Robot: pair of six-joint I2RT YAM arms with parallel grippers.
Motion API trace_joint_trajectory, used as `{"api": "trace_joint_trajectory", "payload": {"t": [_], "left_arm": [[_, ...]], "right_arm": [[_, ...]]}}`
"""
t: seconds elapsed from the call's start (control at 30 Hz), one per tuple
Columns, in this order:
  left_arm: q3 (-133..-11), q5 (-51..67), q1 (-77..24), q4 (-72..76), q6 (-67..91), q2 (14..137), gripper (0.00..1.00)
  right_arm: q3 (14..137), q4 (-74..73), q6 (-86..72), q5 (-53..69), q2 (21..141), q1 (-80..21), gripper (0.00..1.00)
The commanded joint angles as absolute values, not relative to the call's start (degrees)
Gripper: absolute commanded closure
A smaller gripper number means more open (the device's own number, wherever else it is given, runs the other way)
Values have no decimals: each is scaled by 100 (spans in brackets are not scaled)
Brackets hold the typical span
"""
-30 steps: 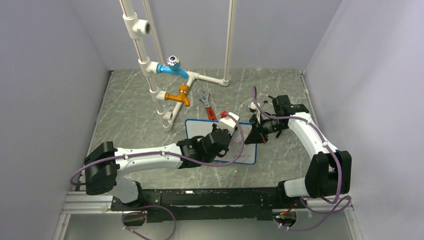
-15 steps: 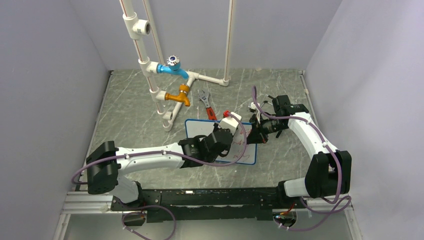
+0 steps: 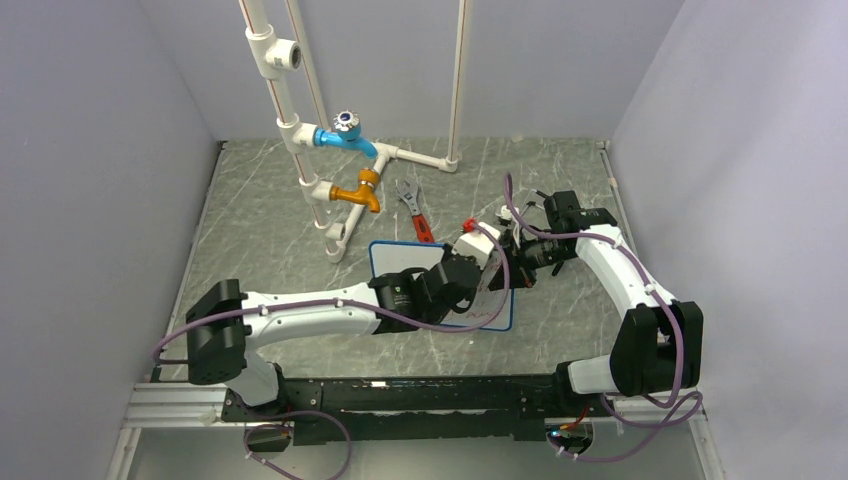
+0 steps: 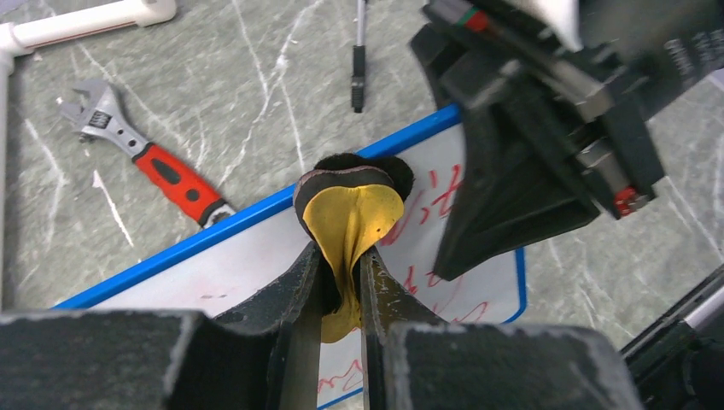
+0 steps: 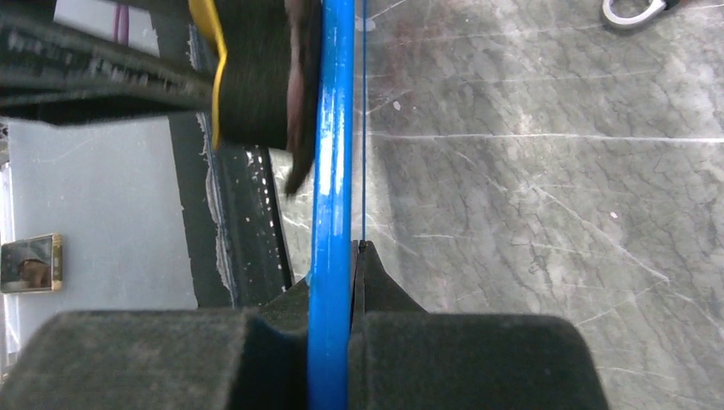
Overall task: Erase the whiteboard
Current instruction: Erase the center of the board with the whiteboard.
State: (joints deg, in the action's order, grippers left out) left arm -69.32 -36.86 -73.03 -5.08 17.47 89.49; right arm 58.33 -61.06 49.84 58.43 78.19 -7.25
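The whiteboard [image 3: 402, 264] is held at a tilt above the table, white face, thin blue frame. Red handwriting [image 4: 442, 195] covers its right part; the left part [image 4: 222, 269] is nearly plain white. My left gripper [image 4: 341, 253] is shut on a yellow and black eraser pad [image 4: 350, 205], which is pressed on the board near its far edge. In the top view it [image 3: 478, 262] is over the board's right half. My right gripper [image 5: 338, 256] is shut on the board's blue frame [image 5: 333, 128] at the right edge, close beside the eraser [image 5: 253, 79].
A red-handled wrench [image 4: 160, 169] lies just beyond the board's far edge. A pen [image 4: 359, 61] lies further back. A white pipe stand with blue and orange taps [image 3: 345, 150] stands at the back left. The right gripper body [image 4: 529, 162] is close to the eraser.
My left gripper has slid the eraser to the right and towards the board's far edge, close to the right gripper. The right arm and the board have stayed put.
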Motion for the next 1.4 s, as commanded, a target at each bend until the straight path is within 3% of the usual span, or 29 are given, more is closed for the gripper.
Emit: {"api": "trace_joint_trajectory", "payload": {"t": [0.0,0.3,0.93,1.37], "left_arm": [[-7325,-3546,-7409,-294,1772,9105,100],[-6973,-3834,-7271,-409,1938,9012,100],[-4609,-3674,-6378,-206,2879,7340,100],[-3213,-3182,-5291,613,2694,5966,100]], "right_arm": [[5801,-6381,5183,5749,7743,-798,100],[5792,-6392,5192,5757,7717,-799,100],[5792,-6391,5194,5766,7697,-798,100],[5799,-6414,5208,5774,7730,-804,100]]}}
